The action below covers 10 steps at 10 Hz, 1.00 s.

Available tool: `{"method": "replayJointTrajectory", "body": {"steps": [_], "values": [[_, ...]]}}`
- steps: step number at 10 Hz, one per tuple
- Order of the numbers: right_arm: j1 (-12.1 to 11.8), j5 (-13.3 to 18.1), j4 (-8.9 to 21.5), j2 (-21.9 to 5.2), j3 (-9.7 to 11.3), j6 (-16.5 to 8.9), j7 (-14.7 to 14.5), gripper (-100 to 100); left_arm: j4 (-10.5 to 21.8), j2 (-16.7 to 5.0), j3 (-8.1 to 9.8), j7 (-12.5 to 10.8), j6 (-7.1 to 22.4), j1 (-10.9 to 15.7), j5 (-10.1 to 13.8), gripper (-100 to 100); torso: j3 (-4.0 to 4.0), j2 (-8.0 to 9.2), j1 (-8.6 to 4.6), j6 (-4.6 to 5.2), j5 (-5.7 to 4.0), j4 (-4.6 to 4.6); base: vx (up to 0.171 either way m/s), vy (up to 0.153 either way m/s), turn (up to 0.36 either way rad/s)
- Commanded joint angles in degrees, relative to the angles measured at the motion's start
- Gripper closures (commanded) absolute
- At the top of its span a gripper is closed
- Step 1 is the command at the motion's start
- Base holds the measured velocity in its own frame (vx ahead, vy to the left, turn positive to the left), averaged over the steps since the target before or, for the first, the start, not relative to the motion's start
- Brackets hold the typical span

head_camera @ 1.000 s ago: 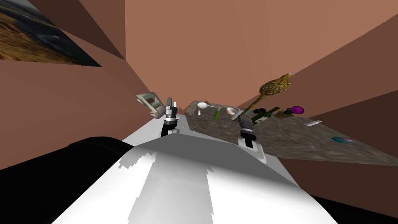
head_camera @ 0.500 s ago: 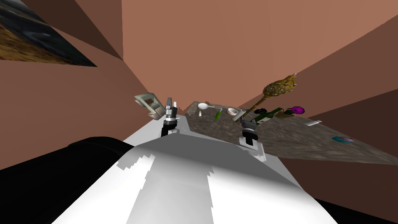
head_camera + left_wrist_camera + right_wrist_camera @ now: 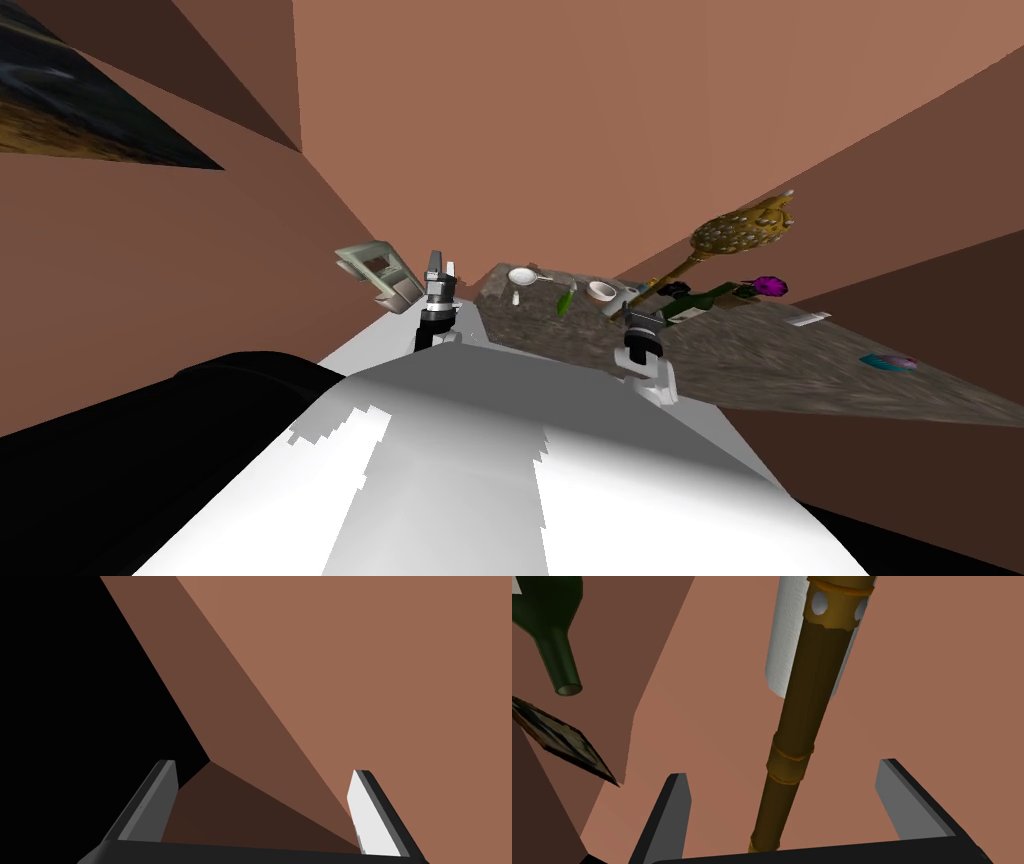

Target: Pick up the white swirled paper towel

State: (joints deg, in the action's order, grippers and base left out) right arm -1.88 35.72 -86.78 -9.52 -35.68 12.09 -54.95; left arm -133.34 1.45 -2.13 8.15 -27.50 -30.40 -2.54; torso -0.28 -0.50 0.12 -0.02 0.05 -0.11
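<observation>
Rightward is where my right gripper [image 3: 637, 318] has slid over the last second, along the near edge of the mottled stone counter [image 3: 780, 360]. The golden staff [image 3: 745, 230] has gone the same way, and its knobbed head now hangs above the purple flower [image 3: 768, 286], which has not moved.

In the right wrist view, that gripper [image 3: 782, 771] has its two fingers spread wide and grips nothing. The brown-gold shaft of the staff [image 3: 807, 721] rises from just above the gripper's body and passes between the fingers, clear of both.

Directly behind the shaft, further out along the gripper's line, is the paper towel [image 3: 784, 641]. It is a white roll with faint swirls pressed into its surface, and the shaft hides its middle. Off to one side, the mouth and neck of a dark green bottle [image 3: 559, 661] point towards the gripper. In the head view the bottle has also shifted a little to the right.

On the counter to the gripper's left sit a pale bowl [image 3: 601, 291] and, further along, a white pan [image 3: 522, 275].

My left gripper [image 3: 440, 265] is held up off the counter's left end, with its fingers [image 3: 162, 796] wide apart and nothing between them.
</observation>
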Motion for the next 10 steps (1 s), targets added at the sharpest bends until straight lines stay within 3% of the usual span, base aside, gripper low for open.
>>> {"method": "replayJointTrajectory", "body": {"steps": [1,6,10], "values": [[1.81,1.86,1.47,1.03,-1.68,-1.3,-1.83,-100,0.0,0.0,0.0,0.0,0.0,0.0,0.0,0,0.0,0.0,0.0,0.0,0.0,0.0,0.109,0.015,-0.036],[6.09,6.06,4.43,6.84,-5.45,-4.13,-5.68,-100,0.0,-0.01,0.0,0.0,0.0,0.0,0.0,0,0.04,0.07,-0.23,0.01,-0.05,0.01,0.098,-0.011,-0.033],[7.57,7.42,5.18,12.2,-6.89,-5.09,-6.96,-100,0.0,0.0,0.0,0.0,0.0,0.01,0.0,0,-0.03,0.02,-0.5,-0.1,-0.23,-0.07,0.076,-0.056,-0.024]]}}
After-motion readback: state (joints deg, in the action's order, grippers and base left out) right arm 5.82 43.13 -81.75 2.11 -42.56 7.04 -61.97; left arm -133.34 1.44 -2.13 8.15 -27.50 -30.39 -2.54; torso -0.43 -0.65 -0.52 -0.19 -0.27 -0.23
